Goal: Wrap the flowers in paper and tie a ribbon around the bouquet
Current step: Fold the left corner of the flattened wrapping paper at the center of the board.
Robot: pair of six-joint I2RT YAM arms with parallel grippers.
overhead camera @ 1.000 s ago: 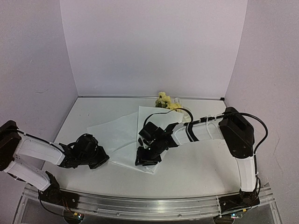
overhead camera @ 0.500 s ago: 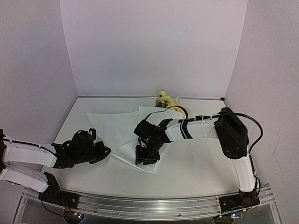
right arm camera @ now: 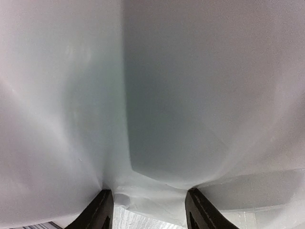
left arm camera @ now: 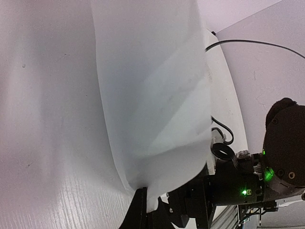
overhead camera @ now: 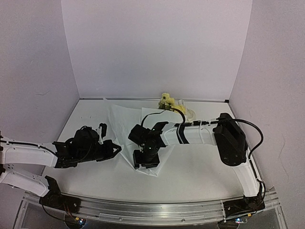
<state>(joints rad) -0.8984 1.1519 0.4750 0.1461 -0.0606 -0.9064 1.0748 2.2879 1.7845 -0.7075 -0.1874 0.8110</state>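
Left claw [overhead camera: 113, 149]: clenched on one edge of the large thin white crinkly paper sheet [overhead camera: 123, 125], which stands raised off the white worktop [overhead camera: 200, 167]. Risk: a hard pull tears it or slips it free.
Right claw [overhead camera: 144, 161]: jaws apart over the sheet's near corner. Risk: the unpinned sheet slides.
Pale yellow fluffy flowers [overhead camera: 167, 100]: at the worktop's far edge. Risk: the fold closes without the stems.

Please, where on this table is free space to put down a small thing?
One bare patch of table lies between the right arm and the near rail; another is the far left corner, beside the paper. The middle is crowded: the left end effector and right end effector are both at the paper, with the flowers behind.
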